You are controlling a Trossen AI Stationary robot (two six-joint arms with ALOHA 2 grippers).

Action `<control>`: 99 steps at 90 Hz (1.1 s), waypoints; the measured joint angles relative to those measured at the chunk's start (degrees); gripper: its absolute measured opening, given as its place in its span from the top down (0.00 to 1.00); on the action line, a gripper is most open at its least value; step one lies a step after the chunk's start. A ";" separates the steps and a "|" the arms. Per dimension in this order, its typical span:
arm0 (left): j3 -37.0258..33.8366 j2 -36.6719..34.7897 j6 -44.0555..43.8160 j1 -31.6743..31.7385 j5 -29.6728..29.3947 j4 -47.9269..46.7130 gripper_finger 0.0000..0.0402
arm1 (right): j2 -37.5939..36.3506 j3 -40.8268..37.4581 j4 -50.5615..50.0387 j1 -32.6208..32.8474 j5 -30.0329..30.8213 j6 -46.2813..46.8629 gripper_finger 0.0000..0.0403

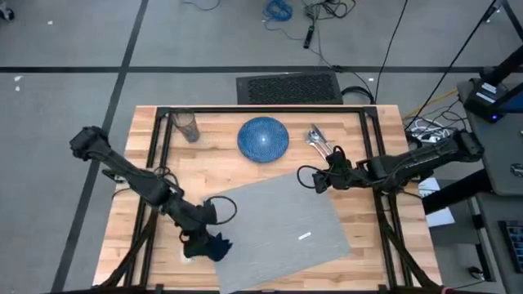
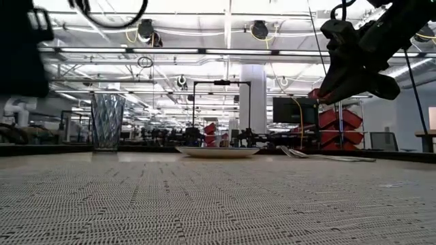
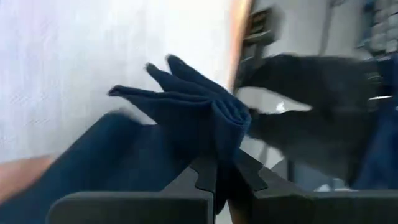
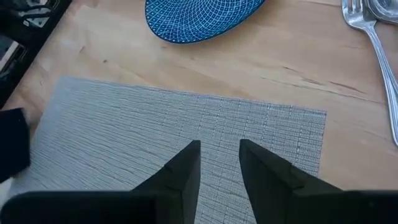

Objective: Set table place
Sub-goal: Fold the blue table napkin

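Lower left of the frame, the left pincer [image 1: 203, 245] pinches the soft, floppy napkin [image 1: 216, 247] by a fold; the right pincer [image 1: 315, 180] hangs slightly parted, empty, over the placemat [image 1: 278, 224].

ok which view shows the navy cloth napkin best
The left wrist view: the navy cloth napkin fills the frame, bunched and pinched in the left gripper. The high view shows only a small dark bundle at the grey woven placemat's corner. The low view misses it; the right wrist view is unclear.
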 joint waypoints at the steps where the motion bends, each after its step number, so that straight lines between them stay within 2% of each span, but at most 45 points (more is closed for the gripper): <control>1: -0.21 0.00 -0.02 0.07 -0.01 0.01 1.00 | 0.00 0.00 0.00 0.00 0.00 0.01 0.75; 20: -1.23 -0.19 2.48 2.26 -3.93 -1.60 1.00 | -0.02 0.00 0.02 0.00 0.06 0.08 0.75; 41: -1.23 -0.20 8.01 7.44 -13.21 -7.91 1.00 | -0.02 0.00 0.02 0.00 0.27 -0.13 0.75; 73: -1.23 -0.26 14.85 19.80 -27.63 -26.57 1.00 | -0.02 0.00 0.00 0.00 0.27 -0.28 0.75; 84: -1.25 -0.26 17.25 24.67 -30.40 -32.61 1.00 | -0.02 0.00 0.00 0.00 0.41 -0.28 0.75; 99: -4.42 -0.28 21.31 30.94 -31.36 -34.41 1.00 | -0.02 0.00 0.00 -0.02 0.59 -0.28 0.75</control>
